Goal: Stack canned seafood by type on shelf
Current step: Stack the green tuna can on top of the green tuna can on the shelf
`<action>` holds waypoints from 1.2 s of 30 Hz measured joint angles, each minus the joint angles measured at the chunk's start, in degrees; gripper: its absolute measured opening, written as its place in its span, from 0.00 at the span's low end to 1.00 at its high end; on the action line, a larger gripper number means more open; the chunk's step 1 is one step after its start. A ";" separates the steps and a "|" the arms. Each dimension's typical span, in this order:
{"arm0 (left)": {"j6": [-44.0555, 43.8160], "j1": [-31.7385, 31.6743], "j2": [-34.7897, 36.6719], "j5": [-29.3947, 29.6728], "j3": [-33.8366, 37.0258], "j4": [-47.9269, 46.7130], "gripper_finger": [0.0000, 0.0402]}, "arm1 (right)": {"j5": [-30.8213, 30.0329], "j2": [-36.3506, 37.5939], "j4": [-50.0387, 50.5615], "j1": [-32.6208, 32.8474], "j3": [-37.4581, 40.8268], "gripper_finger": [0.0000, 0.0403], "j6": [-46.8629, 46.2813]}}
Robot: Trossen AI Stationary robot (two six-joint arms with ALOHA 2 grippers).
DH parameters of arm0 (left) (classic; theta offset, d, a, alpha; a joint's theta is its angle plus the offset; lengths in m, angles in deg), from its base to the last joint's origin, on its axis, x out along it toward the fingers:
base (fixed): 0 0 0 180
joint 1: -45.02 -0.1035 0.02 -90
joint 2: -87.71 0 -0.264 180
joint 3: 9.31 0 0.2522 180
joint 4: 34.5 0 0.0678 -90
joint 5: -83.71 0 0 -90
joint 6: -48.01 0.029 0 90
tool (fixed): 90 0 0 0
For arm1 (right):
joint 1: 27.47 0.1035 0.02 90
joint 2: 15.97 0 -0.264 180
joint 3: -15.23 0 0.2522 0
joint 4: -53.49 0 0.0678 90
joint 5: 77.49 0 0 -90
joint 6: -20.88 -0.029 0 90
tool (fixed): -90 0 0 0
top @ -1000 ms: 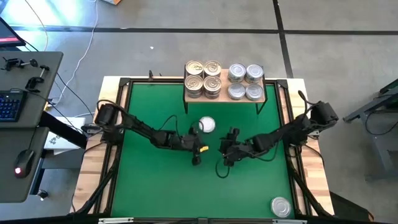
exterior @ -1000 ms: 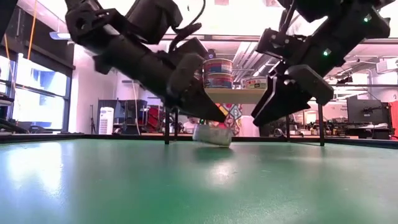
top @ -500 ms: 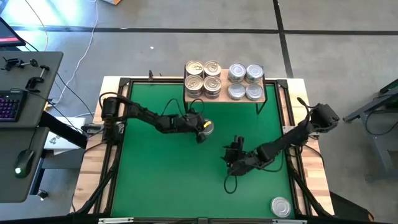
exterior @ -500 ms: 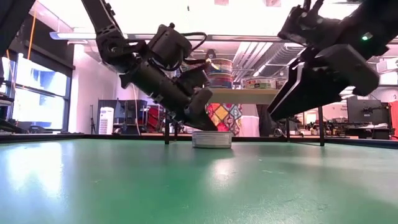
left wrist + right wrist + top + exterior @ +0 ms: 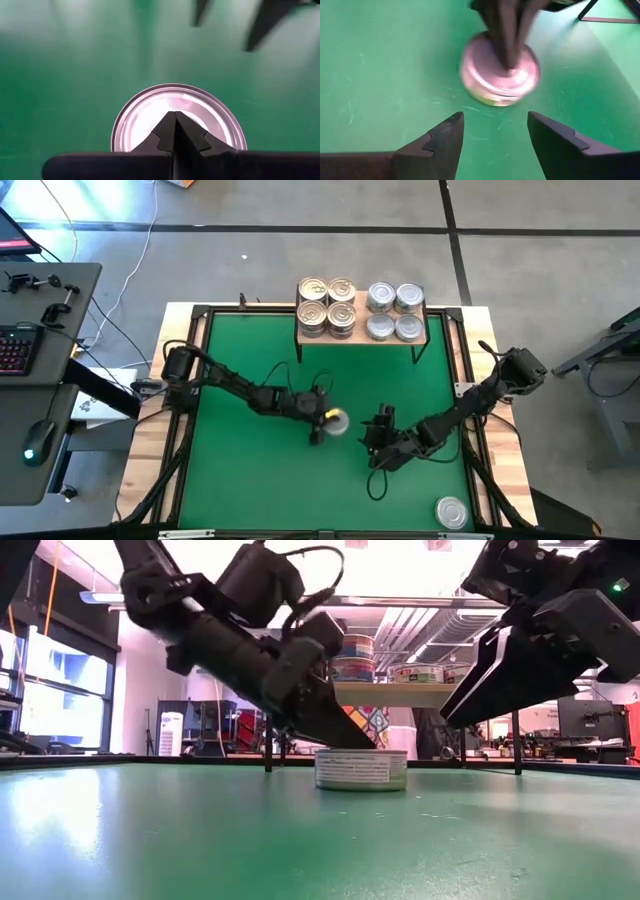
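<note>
Left gripper (image 5: 322, 423): fingers pressed together, tips resting on the lid of the loose tin (image 5: 335, 420).
Loose tin: on the green mat (image 5: 240, 470), well in front of the shelf (image 5: 362, 338); likely stiff, slick metal, best pinched across its side wall.
Right gripper (image 5: 377, 442): fingers spread, just beside the tin, empty.

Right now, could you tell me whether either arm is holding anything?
Nothing is held. The left gripper, jaws shut, presses its tips on the silver can's lid; the right gripper is open beside it.
</note>
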 joint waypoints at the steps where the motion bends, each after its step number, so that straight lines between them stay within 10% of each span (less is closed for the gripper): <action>1: 0.03 0.63 0.30 0.00 0.03 0.06 0.00 | 0.00 0.00 0.00 0.00 0.00 0.53 -0.08; 21: -0.47 -1.92 -0.44 3.88 -0.25 -1.10 0.00 | 0.08 0.04 -1.18 -0.02 0.07 0.53 0.11; 36: -0.49 -3.44 -1.10 0.97 -0.20 -1.79 0.00 | 1.37 -7.43 -17.66 -2.03 0.07 0.53 23.92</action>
